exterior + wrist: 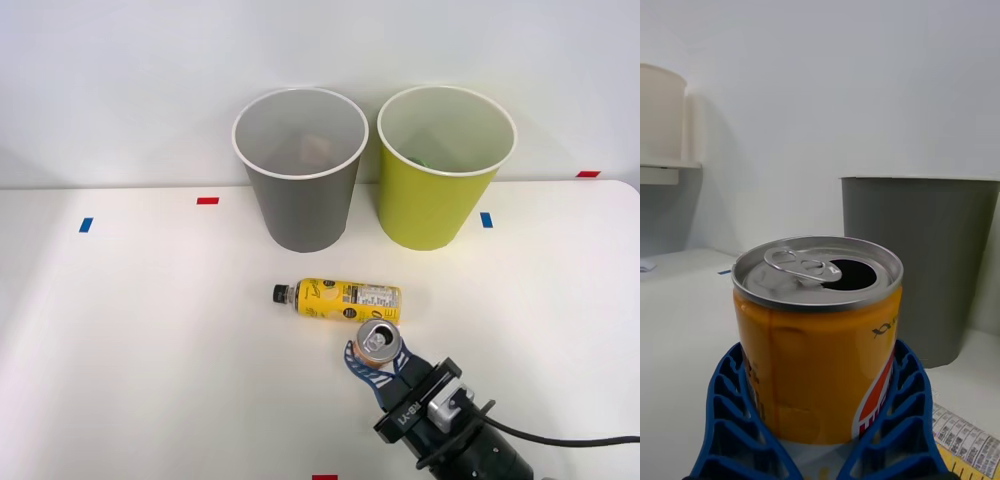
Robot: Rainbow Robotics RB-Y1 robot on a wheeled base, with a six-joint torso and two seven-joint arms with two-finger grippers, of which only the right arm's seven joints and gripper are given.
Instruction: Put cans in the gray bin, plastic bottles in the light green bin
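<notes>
An orange can [376,342] [820,345] with an opened silver top stands upright between the blue ribbed fingers of my right gripper [376,358] [820,442], which is shut on it near the table's front. Just behind the can lies the yellow plastic bottle [340,298] [970,442] on its side, black cap pointing left. The gray bin [300,170] [921,262] stands at the back centre. To its right is the light green bin [440,168]. Both bins are upright, and something small shows at the bottom of each.
Small blue tape marks [86,224] and red tape marks [207,200] dot the white table [140,340]. A white wall rises right behind the bins. My arm's black wrist [450,430] enters from the front right.
</notes>
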